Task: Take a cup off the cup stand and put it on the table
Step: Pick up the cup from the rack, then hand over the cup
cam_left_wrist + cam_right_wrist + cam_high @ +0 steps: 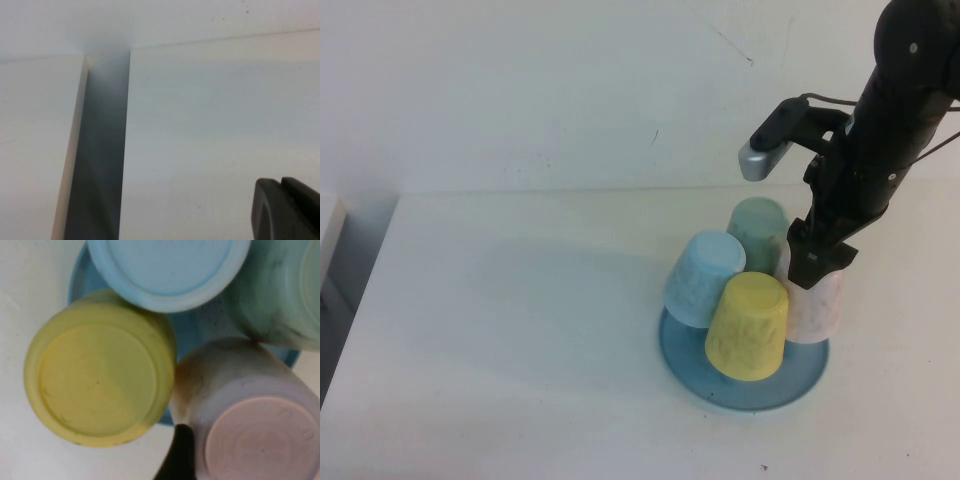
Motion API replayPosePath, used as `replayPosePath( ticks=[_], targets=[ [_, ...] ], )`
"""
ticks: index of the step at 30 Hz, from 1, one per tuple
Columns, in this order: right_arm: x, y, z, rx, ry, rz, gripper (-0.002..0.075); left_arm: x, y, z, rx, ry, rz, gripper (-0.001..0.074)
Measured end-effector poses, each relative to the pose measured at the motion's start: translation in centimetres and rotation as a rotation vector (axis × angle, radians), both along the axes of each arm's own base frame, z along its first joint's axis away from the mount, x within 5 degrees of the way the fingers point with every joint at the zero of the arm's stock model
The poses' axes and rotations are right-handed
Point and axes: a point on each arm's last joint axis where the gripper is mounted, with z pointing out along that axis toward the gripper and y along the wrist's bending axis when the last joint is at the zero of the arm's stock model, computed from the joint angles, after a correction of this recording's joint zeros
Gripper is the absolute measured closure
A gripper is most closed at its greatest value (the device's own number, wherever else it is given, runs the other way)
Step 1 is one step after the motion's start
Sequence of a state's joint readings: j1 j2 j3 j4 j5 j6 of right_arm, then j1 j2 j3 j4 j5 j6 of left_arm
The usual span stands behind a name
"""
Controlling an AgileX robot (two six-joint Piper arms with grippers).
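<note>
right gripper (817, 268) at the cup (817, 305) on the cup stand (680, 352) — grip unclear; left gripper (287, 210) over the table (210, 125).

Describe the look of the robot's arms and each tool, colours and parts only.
The right arm is matte black with rounded joint housings, a thin black cable looping beside it and a silver-grey camera module bracketed on the wrist. Its right tool is black, above the cups. The left tool shows only as dark, blunt black fingers over the table.
</note>
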State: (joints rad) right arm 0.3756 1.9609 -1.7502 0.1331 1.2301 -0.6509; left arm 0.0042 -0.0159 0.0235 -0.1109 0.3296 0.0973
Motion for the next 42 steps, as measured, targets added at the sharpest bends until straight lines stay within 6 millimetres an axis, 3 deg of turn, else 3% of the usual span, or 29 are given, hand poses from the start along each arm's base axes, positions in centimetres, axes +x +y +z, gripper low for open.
replayPosePath(
  ticks=[6,19,30,34,42],
  targets=[
    [0.0,0.0,-0.1,-0.004,0.002,-0.009,0.0099,0.0,0.0,0.0,0.000,0.000,0.000,0.0738],
    [0.3,0.1,-2.8,-0.032,0.074,-0.010,0.0106,0.0,0.0,0.0,-0.002,0.000,0.001,0.0738],
    [0.3,0.2,-2.8,-0.019,0.078,-0.013,0.0141,0.0,0.0,0.0,-0.002,0.000,0.001,0.0738],
    [-0.3,-0.1,-1.3,-0.014,0.041,-0.011,0.0141,0.0,0.0,0.0,-0.002,0.000,0.001,0.0738],
    [-3.2,-1.7,6.0,0.013,-0.142,-0.046,0.0141,0.0,0.0,0.0,-0.002,0.000,0.001,0.0738]
  ],
)
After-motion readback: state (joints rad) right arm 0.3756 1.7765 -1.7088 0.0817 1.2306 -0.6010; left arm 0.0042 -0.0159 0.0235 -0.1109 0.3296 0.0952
